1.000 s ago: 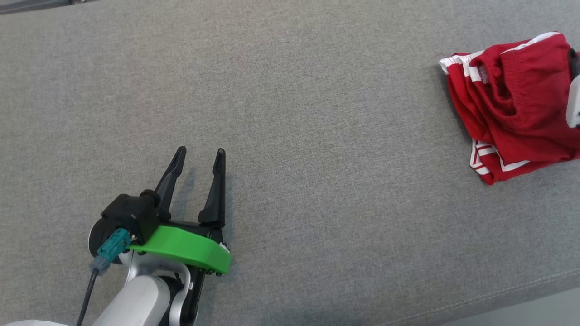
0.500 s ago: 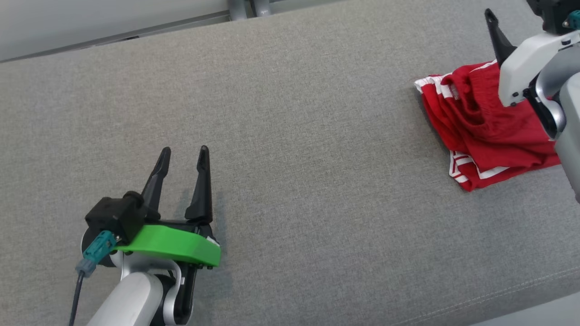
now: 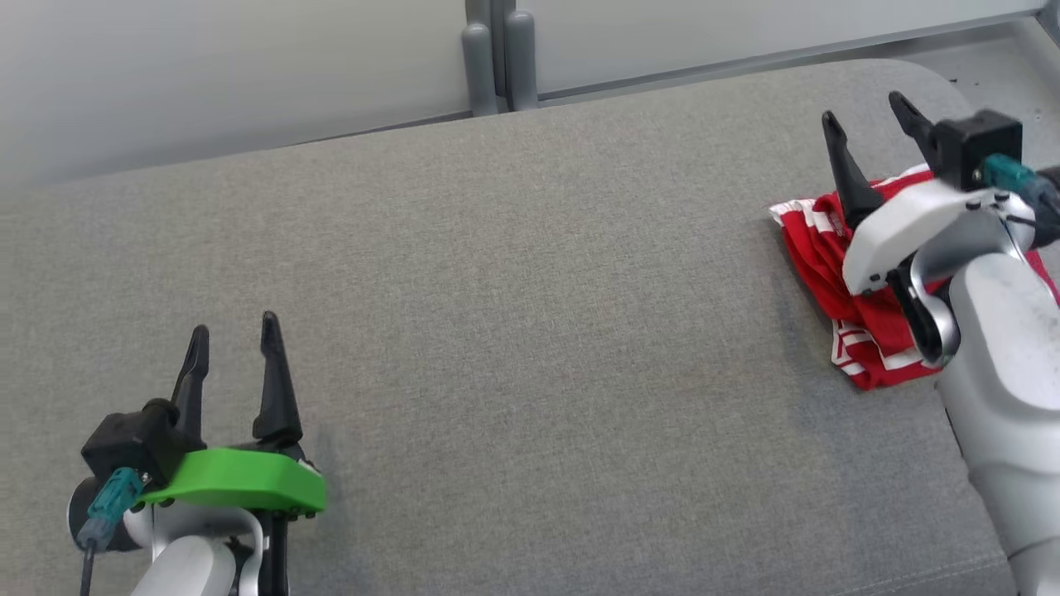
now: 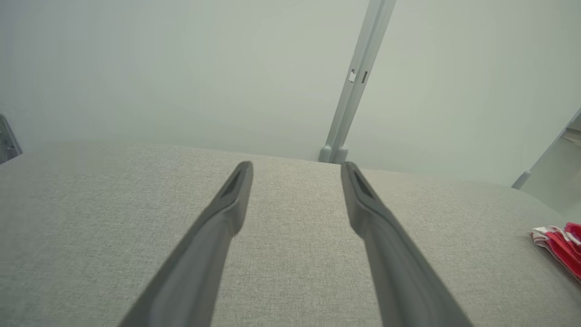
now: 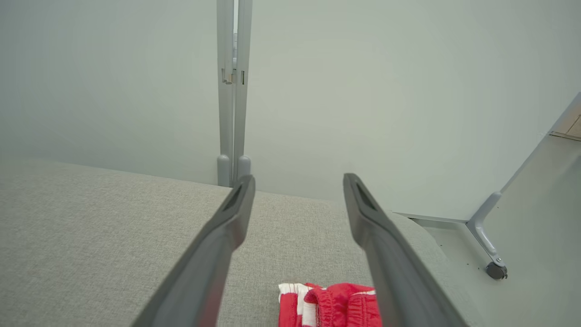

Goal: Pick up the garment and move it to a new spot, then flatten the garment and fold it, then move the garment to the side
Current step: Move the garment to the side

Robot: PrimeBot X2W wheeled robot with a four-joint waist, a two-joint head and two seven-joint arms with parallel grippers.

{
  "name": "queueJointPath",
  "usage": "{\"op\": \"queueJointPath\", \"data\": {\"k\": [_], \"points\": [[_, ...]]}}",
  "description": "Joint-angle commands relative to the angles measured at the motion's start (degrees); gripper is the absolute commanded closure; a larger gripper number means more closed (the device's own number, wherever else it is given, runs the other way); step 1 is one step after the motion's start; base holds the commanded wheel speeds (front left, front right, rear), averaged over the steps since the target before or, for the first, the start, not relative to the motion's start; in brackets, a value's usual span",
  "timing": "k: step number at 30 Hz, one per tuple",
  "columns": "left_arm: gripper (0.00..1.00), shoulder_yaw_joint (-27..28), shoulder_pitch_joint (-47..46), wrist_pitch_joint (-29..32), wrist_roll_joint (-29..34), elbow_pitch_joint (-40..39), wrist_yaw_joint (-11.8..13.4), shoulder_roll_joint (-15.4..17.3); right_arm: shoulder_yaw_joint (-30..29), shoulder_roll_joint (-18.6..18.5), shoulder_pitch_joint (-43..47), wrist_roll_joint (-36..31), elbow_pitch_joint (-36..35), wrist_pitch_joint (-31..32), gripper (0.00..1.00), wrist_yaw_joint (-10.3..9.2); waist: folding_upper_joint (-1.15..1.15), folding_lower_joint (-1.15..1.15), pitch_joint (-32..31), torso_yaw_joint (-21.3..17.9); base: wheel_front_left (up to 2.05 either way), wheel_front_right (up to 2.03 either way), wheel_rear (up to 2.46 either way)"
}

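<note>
Reaching the garment depends on one relation: it lies below the right claw and nearer than its fingertips, not ahead of them. In the right wrist view the red, white-striped fabric sits at the bottom edge between the two fingers, so the tips point past it toward the far side. The judged next move is a downward pitch or a pull toward the near side before closing.

The garment rests loosely folded at the right end of the grey bench, close to its rounded far-right corner. Its visible long axis runs roughly far to near; the right forearm hides its right part.

The right claw is spread wide and holds nothing. The left claw is also spread wide and empty, raised over the near-left of the bench, well apart from the garment. The right arm is clearly the nearer one.

Nothing lies on the bench between claw and garment. A grey post and pale panel stand beyond the far edge. A castor foot stands on the floor to the right.
</note>
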Motion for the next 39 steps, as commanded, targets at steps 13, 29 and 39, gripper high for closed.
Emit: {"op": "queueJointPath", "data": {"k": [13,29,39], "points": [[0.00,2.5,5.8,-1.0,0.4,4.6,-2.0,1.8,-10.6,12.8,22.0,-11.7,-20.3,1.6,0.00,-0.01,0.62,0.00,-5.1,3.8,0.00,0.00,0.00],[0.00,7.6,11.0,-1.1,4.2,4.7,-4.0,-3.6,-10.2,14.4,35.6,-8.3,-31.4,1.7,0.00,-0.01,0.62,0.00,-6.6,7.8,0.00,0.00,0.00],[0.00,7.8,10.4,-1.2,6.8,4.5,-5.5,-5.2,-10.3,14.4,38.2,-5.0,-31.8,0.7,0.00,-0.01,0.62,0.00,-6.5,9.4,0.00,0.00,0.00]]}}
